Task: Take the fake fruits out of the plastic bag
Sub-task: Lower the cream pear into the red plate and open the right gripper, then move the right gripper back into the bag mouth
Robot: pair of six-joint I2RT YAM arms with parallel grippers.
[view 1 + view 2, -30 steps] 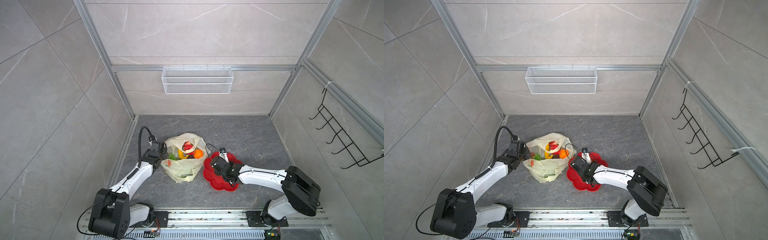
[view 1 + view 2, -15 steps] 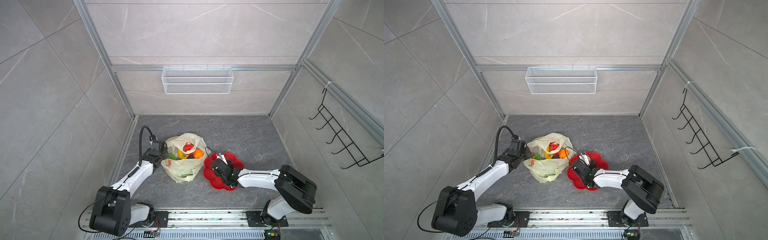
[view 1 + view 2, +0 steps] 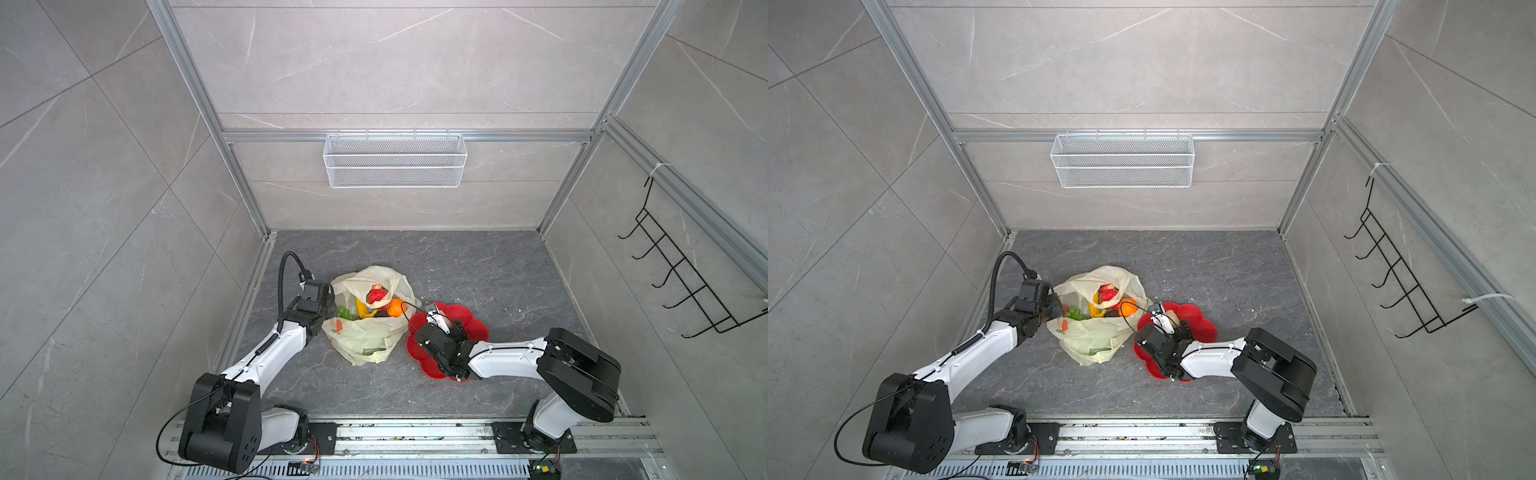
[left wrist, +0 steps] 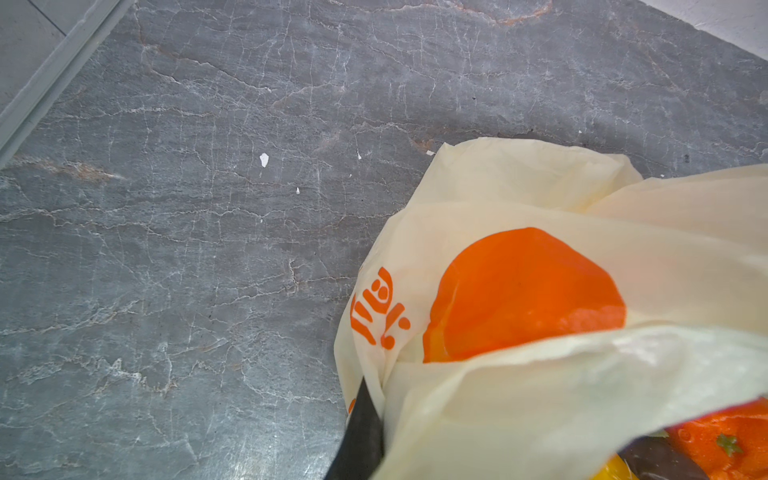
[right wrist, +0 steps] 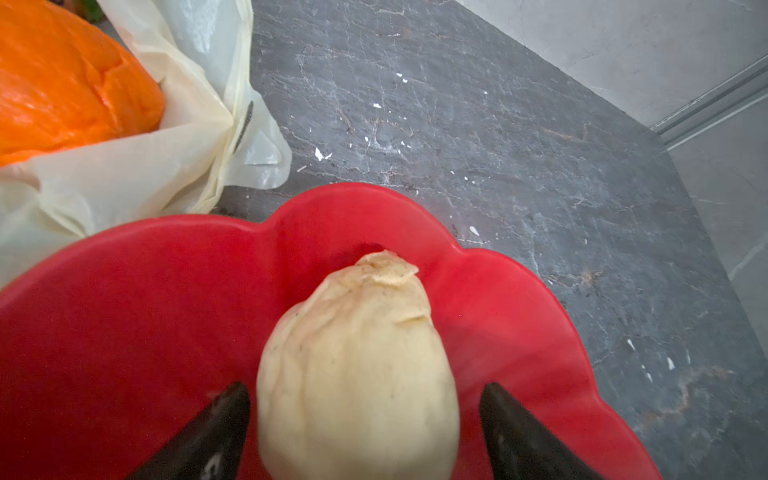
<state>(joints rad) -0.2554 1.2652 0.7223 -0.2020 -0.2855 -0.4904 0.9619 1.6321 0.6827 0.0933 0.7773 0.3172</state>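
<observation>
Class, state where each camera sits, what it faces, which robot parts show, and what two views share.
Top views: overhead, facing down; left arm, right arm show.
Left wrist: faces thin pale-yellow plastic bag; one black fingertip shows.
Right wrist: faces cream fake fruit in red flower-shaped dish; two fingertips show.
Shared: all views show the bag.

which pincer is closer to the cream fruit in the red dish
Right. The right pincer sits open around the cream fruit in the red dish; the left pincer is across the plastic bag, pinching its edge.
</observation>
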